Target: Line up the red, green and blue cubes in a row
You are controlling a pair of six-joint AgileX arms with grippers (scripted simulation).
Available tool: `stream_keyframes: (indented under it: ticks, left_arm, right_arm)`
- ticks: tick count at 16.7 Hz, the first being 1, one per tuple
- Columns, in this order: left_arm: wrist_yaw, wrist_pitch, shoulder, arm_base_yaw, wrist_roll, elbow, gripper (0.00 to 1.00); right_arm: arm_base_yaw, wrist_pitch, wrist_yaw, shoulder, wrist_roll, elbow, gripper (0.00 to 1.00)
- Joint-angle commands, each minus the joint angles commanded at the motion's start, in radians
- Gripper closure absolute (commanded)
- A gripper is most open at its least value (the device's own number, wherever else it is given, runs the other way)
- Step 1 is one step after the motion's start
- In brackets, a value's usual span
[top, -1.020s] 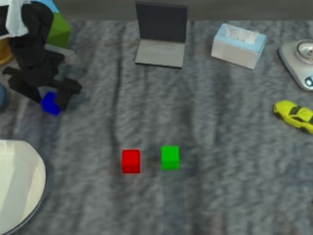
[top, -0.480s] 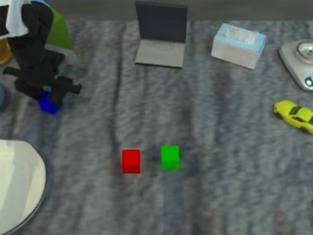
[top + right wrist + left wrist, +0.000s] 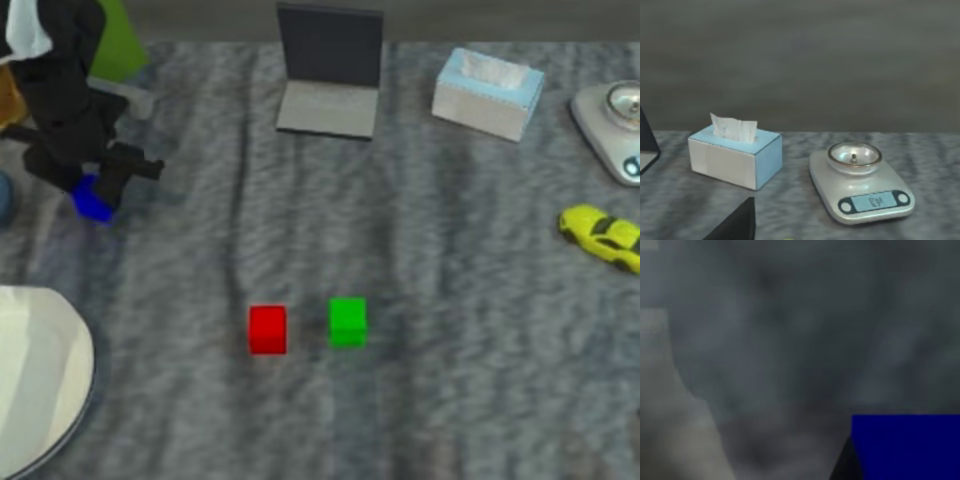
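Observation:
The blue cube (image 3: 92, 200) is at the far left of the table with my left gripper (image 3: 96, 186) shut on it; the arm covers its upper part. In the left wrist view the blue cube (image 3: 905, 447) fills one corner, pressed against a dark finger (image 3: 846, 466) over the grey cloth. The red cube (image 3: 267, 329) and the green cube (image 3: 347, 322) sit side by side on the cloth near the middle front, a small gap between them. My right gripper (image 3: 785, 231) is out of the top view; its wrist view shows one dark finger (image 3: 737, 222) set well off to the side, nothing held.
A small laptop (image 3: 329, 72), a tissue box (image 3: 487, 92) and a kitchen scale (image 3: 612, 125) line the back. A yellow toy car (image 3: 602, 236) lies at the right. A white plate (image 3: 35, 375) sits front left, a green-based carton (image 3: 122, 45) behind my left arm.
My left gripper has moved back and slightly left, and the blue cube has moved with it. The red and green cubes have stayed put.

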Motion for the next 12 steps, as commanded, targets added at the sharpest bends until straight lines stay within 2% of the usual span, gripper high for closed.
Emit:
stream_keyframes:
  ticks: [5,12]
  left_arm:
    - [0.000,-0.155,-0.040,0.015,-0.004,0.111,1.00]
    - [-0.001,-0.170,-0.037,0.001,-0.016,0.128,1.00]
  right_arm:
    - [0.000,0.000,0.000,0.000,0.000,0.000,0.00]
    - [0.000,0.000,0.000,0.000,0.000,0.000,0.00]
